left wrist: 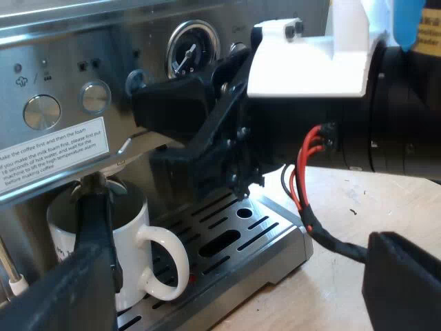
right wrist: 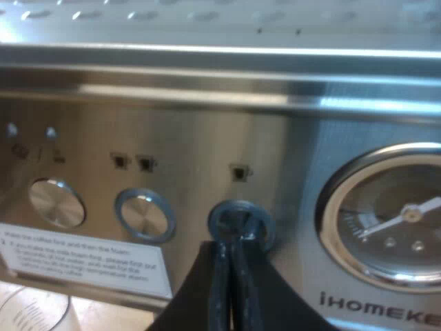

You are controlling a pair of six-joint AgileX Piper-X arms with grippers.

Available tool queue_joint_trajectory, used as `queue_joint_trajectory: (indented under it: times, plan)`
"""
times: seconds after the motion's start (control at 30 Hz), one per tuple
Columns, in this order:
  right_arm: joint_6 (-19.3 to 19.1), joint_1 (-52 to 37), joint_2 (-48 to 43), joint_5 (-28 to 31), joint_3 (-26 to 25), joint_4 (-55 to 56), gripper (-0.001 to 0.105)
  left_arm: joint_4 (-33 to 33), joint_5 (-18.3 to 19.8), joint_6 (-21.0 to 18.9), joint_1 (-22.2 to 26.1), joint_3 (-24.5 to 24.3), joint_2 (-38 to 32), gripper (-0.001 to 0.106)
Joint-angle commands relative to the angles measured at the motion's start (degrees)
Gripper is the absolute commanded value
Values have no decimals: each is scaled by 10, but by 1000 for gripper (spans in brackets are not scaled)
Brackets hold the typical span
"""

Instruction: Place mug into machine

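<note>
Already seated, by the look of it: the mug (left wrist: 131,234) on the drip tray (left wrist: 238,241), directly under the outlet (left wrist: 96,185) of the espresso machine (left wrist: 103,41). Stands upright, with long axis vertical, mouth up toward the outlet and handle (left wrist: 165,265) turned out over the slotted part of the tray. Looks like little left of the placing beyond clearing the arm away. Grips nothing with the left gripper (left wrist: 242,219): spread wide, with one finger (left wrist: 93,262) just beside the mug's wall, touching or not impossible to tell, and the other well apart over the table (left wrist: 344,227). Meets a round button (right wrist: 241,222) on the machine's front panel with the right gripper (right wrist: 233,248), pinched fully together on nothing, near the pressure gauge (right wrist: 389,227). Risks catching the wall or hooking the handle with that near finger if drawn off sideways, then sliding or tipping the mug off centre. Risks a spill too, with a pour started from that button and the mug shifted from under the outlet.
</note>
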Motion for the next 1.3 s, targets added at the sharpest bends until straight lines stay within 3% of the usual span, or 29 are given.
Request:
queue_joint_trajectory:
  times: [0.03, 0.43, 0.63, 0.7, 0.87, 0.93, 1.07, 1.3]
  plan:
    - [-3, -8, -2, 40, -6, -29, 0, -10, 7, -10, -3, -5, -1, 86]
    - [-9, -7, -2, 41, -6, -41, 0, -10, 7, -10, -3, -5, -1, 86]
    - [-27, 10, -27, 13, -6, 44, 2, 12, 7, -10, -3, -19, -14, 86]
    - [-15, 16, -36, 9, -6, 71, 12, 20, 6, -8, -3, -26, -19, 86]
    - [26, 31, -70, 7, -6, 126, 71, 20, 6, -8, -3, -46, -27, 86]
    - [27, 36, -86, 0, -6, 158, 83, 20, 6, -8, -3, -51, -27, 86]
    - [27, 40, -130, -87, -6, 235, 88, 22, 25, -8, -3, -63, -27, 86]
    - [22, 16, -186, -99, -6, 286, 88, 24, 28, -8, 3, -94, -24, 86]
